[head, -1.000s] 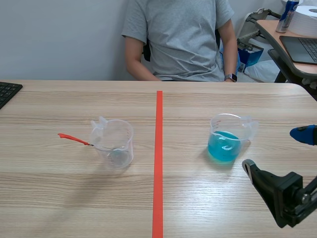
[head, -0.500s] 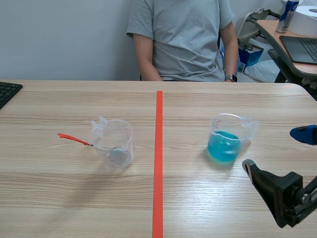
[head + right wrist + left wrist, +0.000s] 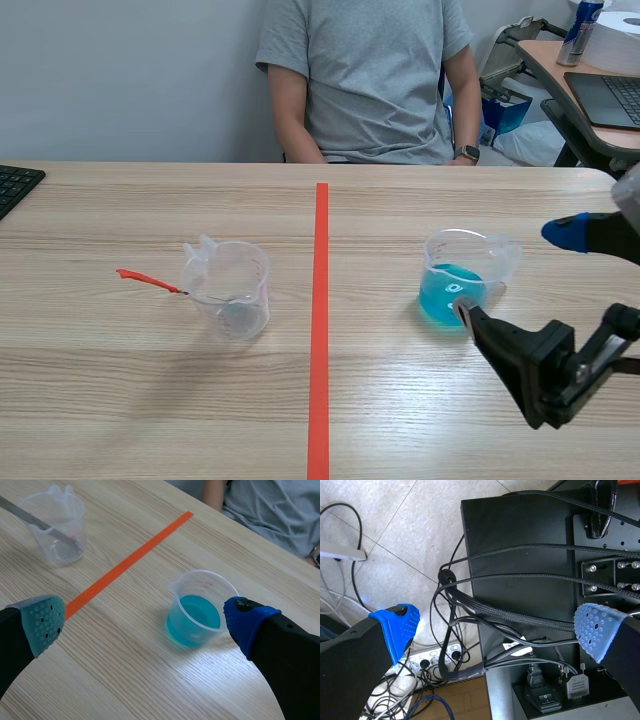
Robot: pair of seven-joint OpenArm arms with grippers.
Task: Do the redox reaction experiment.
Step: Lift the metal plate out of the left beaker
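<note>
Surface: your pale wooden table (image 3: 150, 400) has an orange tape line (image 3: 320, 330) down its middle; a person (image 3: 370, 80) sits beyond the line's far end.
Beakers: blue-liquid beaker (image 3: 455, 285) right of the line; clear beaker (image 3: 232, 290) holding a red-handled spatula (image 3: 140, 278) left of it.
Writing: beaker marks too small to read.
Right gripper (image 3: 144, 625): spread wide, empty, right of the line.
Left gripper (image 3: 495, 625): spread, empty, over floor cables (image 3: 470, 670).
</note>
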